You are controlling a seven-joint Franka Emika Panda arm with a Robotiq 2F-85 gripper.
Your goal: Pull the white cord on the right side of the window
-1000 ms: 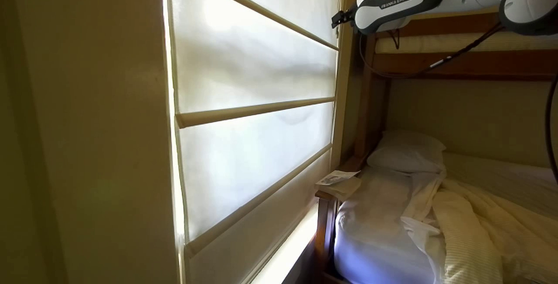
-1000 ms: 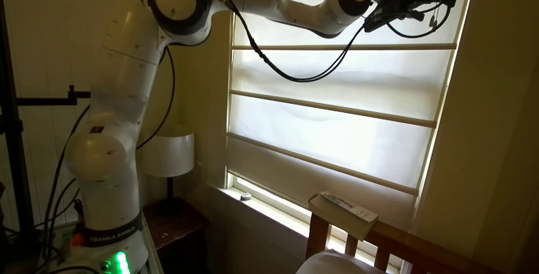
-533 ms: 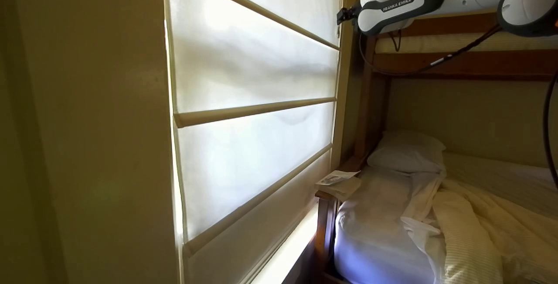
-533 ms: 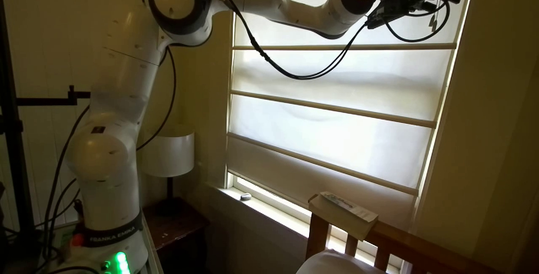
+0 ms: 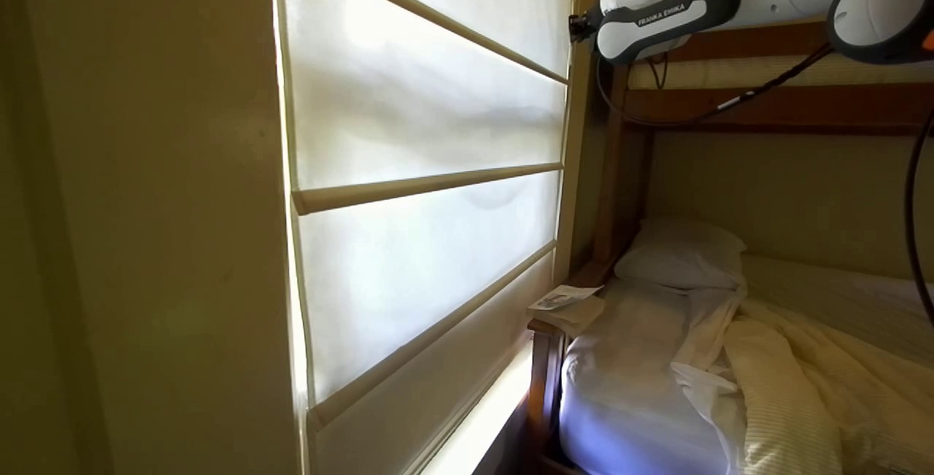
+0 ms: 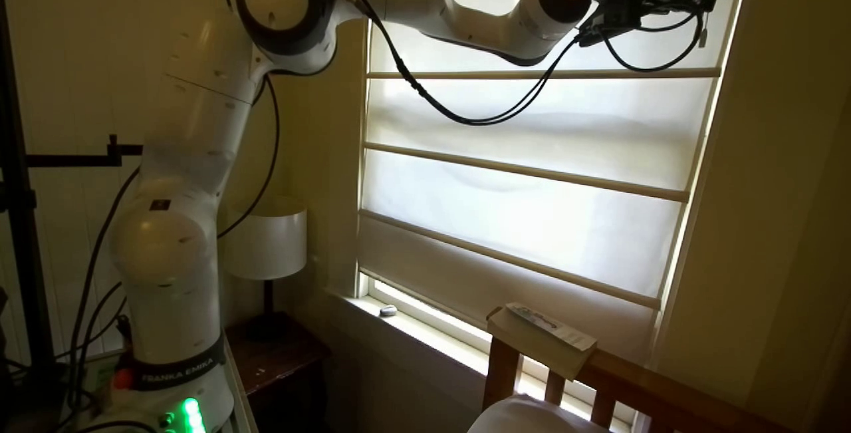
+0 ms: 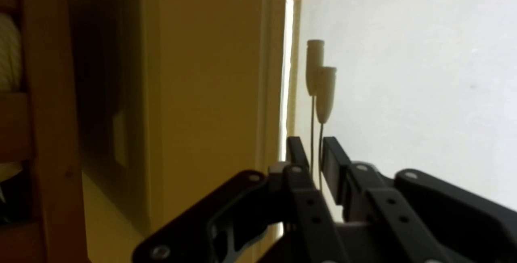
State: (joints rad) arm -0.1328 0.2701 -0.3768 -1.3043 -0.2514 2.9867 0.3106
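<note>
Window [image 6: 545, 134]: overreach could shove its blind [image 7: 404, 73]; misjudged depth could mean closing on air. Gripper [image 7: 316, 146], between the window's one and two o'clock in both exterior views: narrow gap, nothing clamped, contact unclear. End pulls [image 7: 325, 93]: twelve o'clock from the gripper, wrist view. White cord [image 7: 312, 117]: two thin strands, seemingly inside the gap.

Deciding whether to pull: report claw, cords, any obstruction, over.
Claw open, gap narrow. Two thin cords line up with the gap in wrist view; contact unclear. Nothing visibly blocking; cords run close together.
</note>
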